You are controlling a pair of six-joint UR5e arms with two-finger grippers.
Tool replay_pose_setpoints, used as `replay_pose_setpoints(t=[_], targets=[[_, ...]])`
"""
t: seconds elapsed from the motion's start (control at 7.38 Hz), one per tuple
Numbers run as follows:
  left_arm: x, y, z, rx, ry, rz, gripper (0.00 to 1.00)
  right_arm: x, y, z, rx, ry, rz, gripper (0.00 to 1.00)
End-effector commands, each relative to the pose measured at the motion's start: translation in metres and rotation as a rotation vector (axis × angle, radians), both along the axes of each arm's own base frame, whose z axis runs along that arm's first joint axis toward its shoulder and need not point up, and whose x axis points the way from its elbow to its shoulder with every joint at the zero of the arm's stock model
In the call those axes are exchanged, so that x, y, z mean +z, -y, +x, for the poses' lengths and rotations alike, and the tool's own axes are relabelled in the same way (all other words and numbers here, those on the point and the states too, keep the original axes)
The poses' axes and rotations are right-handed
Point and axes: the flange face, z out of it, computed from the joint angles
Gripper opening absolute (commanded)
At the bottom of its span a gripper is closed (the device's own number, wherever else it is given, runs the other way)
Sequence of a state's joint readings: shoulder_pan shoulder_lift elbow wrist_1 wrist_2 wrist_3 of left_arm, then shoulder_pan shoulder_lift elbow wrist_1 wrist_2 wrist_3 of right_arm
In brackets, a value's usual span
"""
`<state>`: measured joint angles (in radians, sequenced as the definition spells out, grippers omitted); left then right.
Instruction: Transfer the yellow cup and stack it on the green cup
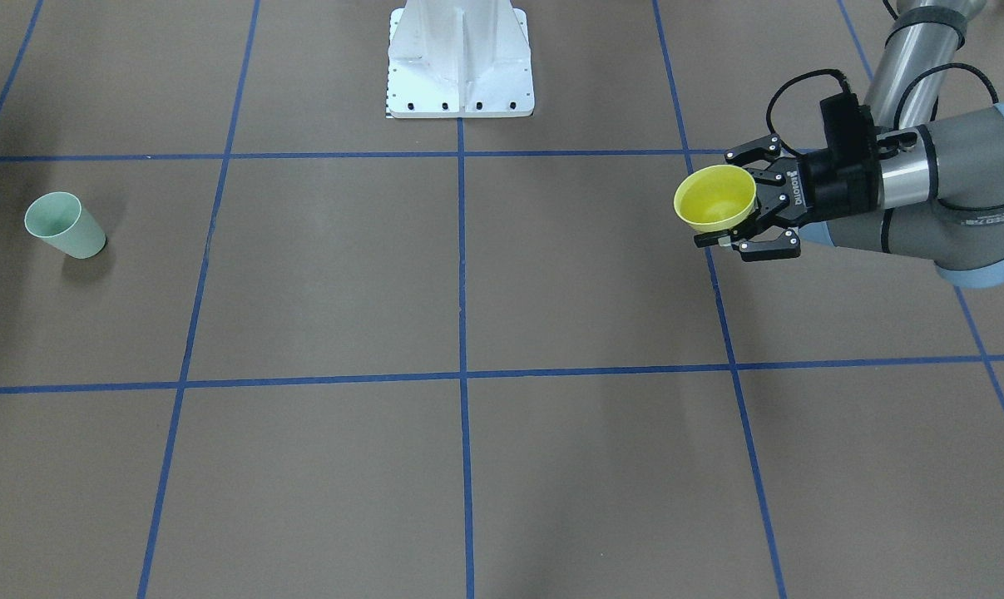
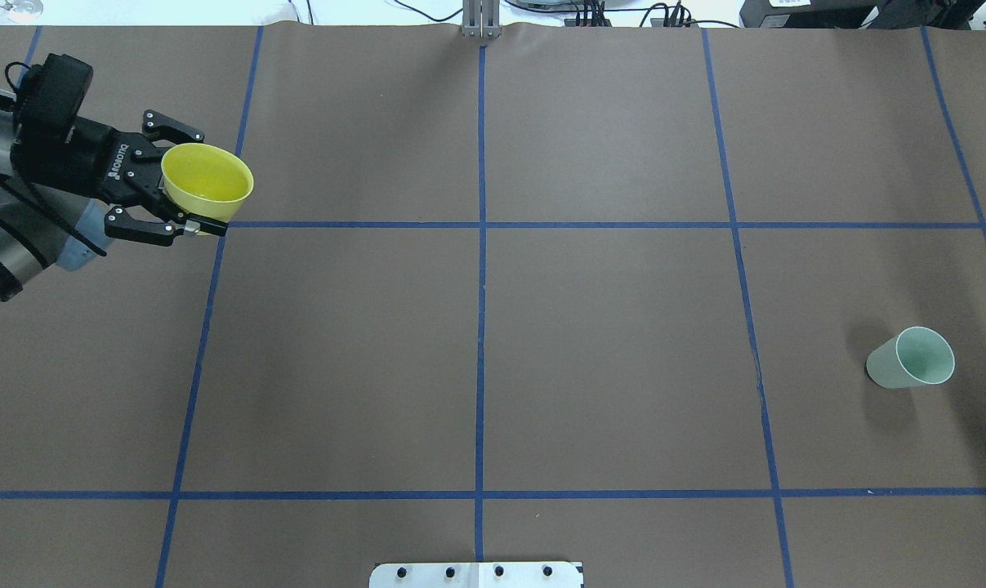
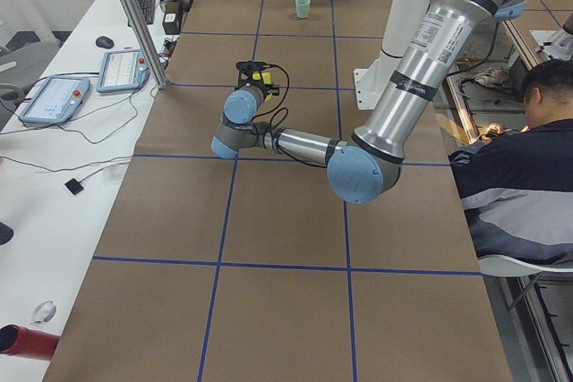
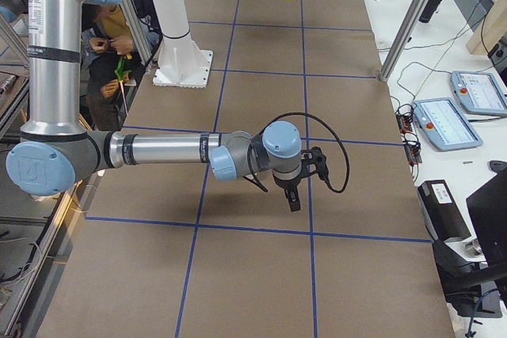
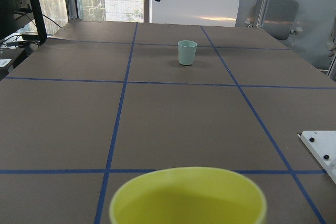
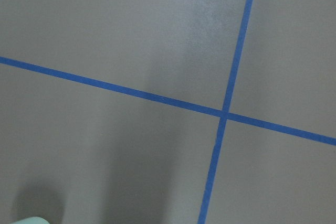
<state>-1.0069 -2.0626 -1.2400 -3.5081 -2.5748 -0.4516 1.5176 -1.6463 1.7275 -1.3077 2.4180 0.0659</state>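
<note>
Yellow cup (image 2: 207, 181) is in my left claw (image 2: 207, 184), at my left end of the surface (image 2: 607, 343).

Surface: brown sheet, blue tape lines (image 2: 481, 327) splitting it into big squares.

Left arm (image 1: 951, 191) comes in low from my left, with the wrist lying about level. Right arm (image 4: 158, 150) reaches out over the surface's right half with its elbow bent. It shows plainly only in the right side view.

A person (image 3: 519, 185) in a dark top sits at the robot's side of the surface.

White base plate (image 1: 460, 62) is bolted down at the middle of my edge.

Left claw: fingers closed in on the yellow cup's wall from both sides, just under the rim. The cup is upright with its mouth up and nothing inside. Its bottom is well clear of the surface.

Right claw (image 4: 291, 195) points down above bare sheet. It is wide open, and the right wrist view shows no fingers.

Green cup (image 2: 909, 367) stands upright with its mouth up on my right side, in the second square from the right end of the middle row. It stands alone, nothing touching it, well apart from the yellow cup. In the left wrist view it sits straight ahead beyond the yellow rim, across two tape lines.
</note>
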Motion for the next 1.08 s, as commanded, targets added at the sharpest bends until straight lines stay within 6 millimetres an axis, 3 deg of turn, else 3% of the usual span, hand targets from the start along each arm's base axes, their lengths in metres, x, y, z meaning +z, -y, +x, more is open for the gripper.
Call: replay_pose_setpoints(t=[0.0, 0.27, 0.41, 0.68, 0.81, 0.95], targets=[[-0.034, -0.006, 0.055, -0.018, -0.063, -0.023, 0.00, -0.073, 0.026, -0.022, 0.072, 0.135, -0.054, 1.00], [-0.049, -0.023, 0.105, -0.048, -0.128, -0.059, 0.00, -0.131, 0.050, -0.077, 0.072, 0.189, -0.107, 1.00], [-0.065, -0.026, 0.117, -0.054, -0.157, -0.056, 0.00, -0.168, 0.052, -0.113, 0.065, 0.222, -0.140, 1.00], [-0.087, -0.033, 0.136, -0.048, -0.184, -0.009, 0.00, -0.254, 0.062, -0.192, 0.017, 0.293, -0.171, 1.00], [-0.086, -0.046, 0.161, -0.070, -0.196, 0.048, 0.01, -0.298, 0.058, -0.234, 0.010, 0.330, -0.218, 1.00], [-0.087, -0.062, 0.186, -0.118, -0.229, 0.069, 0.04, -0.343, 0.048, -0.255, 0.009, 0.378, -0.248, 1.00]])
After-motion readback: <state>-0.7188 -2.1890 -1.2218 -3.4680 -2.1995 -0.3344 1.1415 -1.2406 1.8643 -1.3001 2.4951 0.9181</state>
